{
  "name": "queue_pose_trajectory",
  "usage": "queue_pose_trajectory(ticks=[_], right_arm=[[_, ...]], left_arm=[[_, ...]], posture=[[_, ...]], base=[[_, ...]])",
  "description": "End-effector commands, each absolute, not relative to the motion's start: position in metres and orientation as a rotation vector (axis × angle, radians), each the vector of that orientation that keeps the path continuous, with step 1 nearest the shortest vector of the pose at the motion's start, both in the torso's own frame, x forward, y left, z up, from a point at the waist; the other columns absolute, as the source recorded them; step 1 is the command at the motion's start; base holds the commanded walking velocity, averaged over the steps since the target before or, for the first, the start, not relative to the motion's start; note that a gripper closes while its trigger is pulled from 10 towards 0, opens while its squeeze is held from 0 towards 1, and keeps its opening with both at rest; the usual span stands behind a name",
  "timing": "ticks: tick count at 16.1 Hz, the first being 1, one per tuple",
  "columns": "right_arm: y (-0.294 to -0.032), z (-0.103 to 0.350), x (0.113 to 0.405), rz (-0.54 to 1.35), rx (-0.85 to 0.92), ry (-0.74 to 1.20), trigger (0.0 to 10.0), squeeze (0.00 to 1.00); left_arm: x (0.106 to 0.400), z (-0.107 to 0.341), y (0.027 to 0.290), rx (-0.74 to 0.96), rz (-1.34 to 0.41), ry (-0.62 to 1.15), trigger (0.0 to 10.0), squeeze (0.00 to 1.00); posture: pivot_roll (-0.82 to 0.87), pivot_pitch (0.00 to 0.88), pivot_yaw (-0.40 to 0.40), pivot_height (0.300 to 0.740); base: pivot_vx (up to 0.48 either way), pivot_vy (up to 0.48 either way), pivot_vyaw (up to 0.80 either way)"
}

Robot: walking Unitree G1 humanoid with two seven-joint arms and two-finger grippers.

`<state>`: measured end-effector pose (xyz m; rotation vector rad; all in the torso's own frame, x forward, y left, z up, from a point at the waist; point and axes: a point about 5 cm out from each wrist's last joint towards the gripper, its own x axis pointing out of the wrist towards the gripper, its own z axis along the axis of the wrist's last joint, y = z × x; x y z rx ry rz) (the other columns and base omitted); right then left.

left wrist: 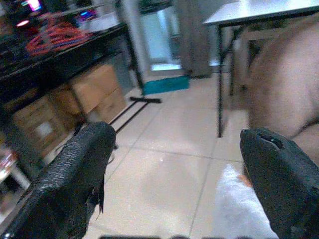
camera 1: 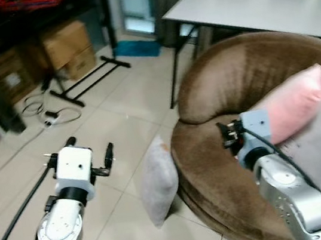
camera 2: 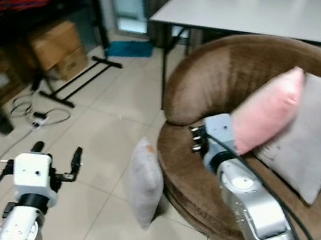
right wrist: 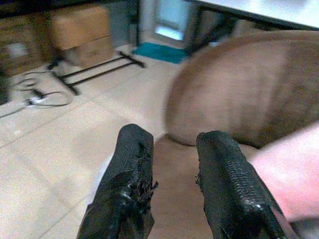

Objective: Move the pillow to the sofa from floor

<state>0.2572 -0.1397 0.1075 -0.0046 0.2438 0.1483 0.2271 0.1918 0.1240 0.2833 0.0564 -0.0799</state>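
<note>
Both grippers (left [camera 1: 90, 153], right [camera 2: 196, 139]) open; pillow [camera 1: 159, 180] against sofa [camera 1: 216, 87].

Looks like somebody's living room, kinda doubling as storage. Big round brown sofa [camera 1: 234, 85] with a pink cushion [camera 1: 294, 103] and a grey one [camera 2: 316, 133] on it, pale tiled floor [camera 1: 115, 102], a white table [camera 1: 252, 3] behind. Off to the side there's cardboard boxes [camera 1: 68, 46] under a dark shelf [left wrist: 60, 55], plus loose cables [camera 1: 44, 110] on the floor.
</note>
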Motion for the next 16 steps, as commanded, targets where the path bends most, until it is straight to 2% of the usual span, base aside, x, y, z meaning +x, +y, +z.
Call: queue_pose_trajectory(ticks=[1, 4, 7, 16], right_arm=[[-0.144, 0.113, 0.259, 0.155, -0.014, 0.23, 10.0, 0.0], [-0.143, 0.114, 0.262, 0.158, -0.015, 0.234, 10.0, 0.0], [-0.139, 0.11, 0.261, 0.145, -0.004, 0.25, 10.0, 0.0], [-0.155, 0.11, 0.259, 0.093, -0.047, 0.254, 10.0, 0.0]], left_arm=[[0.229, 0.126, 0.189, 0.258, -0.07, 0.039, 10.0, 0.03], [0.228, 0.129, 0.187, 0.244, -0.08, 0.039, 10.0, 0.03], [0.228, 0.13, 0.193, 0.254, -0.076, 0.041, 10.0, 0.04], [0.234, 0.132, 0.195, 0.273, -0.108, 0.041, 10.0, 0.03]], posture=[[0.03, 0.0, -0.065, 0.74], [0.05, 0.0, -0.064, 0.74], [0.05, 0.0, -0.064, 0.74], [0.03, 0.0, -0.037, 0.74]], base=[[0.244, 0.0, 0.8], [0.345, 0.0, 0.8], [0.351, 0.0, 0.0], [0.354, 0.0, 0.0]])
